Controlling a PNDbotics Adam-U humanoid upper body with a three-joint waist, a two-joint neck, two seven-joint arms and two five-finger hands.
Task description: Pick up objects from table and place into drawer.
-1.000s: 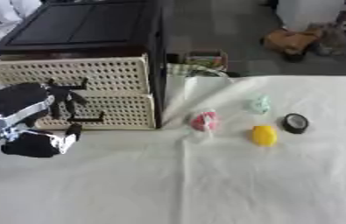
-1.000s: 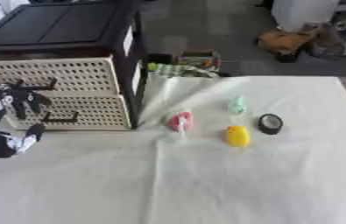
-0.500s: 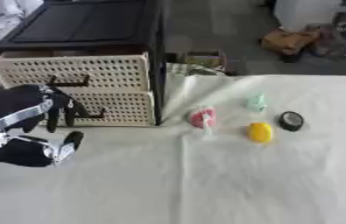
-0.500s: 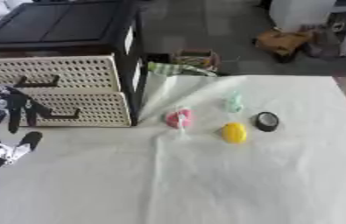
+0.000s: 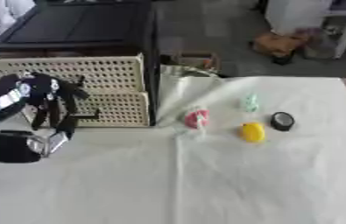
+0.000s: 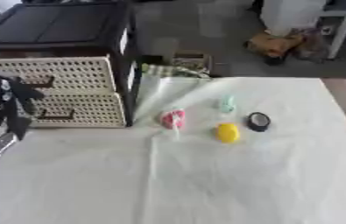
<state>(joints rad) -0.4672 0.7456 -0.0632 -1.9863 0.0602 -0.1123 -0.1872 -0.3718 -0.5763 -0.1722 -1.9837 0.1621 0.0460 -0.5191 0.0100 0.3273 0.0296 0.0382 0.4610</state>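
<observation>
A black cabinet (image 5: 76,26) holds two cream perforated drawers, both closed: the upper drawer (image 5: 68,74) and the lower drawer (image 5: 118,109) with a dark handle (image 6: 57,115). My left hand (image 5: 49,98) hangs in front of the drawers with its fingers spread and pointing down, holding nothing. On the white cloth to the right lie a pink object (image 5: 196,118), a yellow object (image 5: 252,132), a mint-green object (image 5: 249,103) and a black round object (image 5: 282,121). My right hand shows in no view.
A white cloth (image 5: 206,183) covers the table. My left arm's black and silver parts (image 5: 11,146) sit low at the left edge. On the floor behind stand a small basket (image 5: 195,61) and a brown bag (image 5: 279,43).
My left hand stays in front of the drawers, its lower arm drifting slightly left. The four objects on the cloth have not moved.
</observation>
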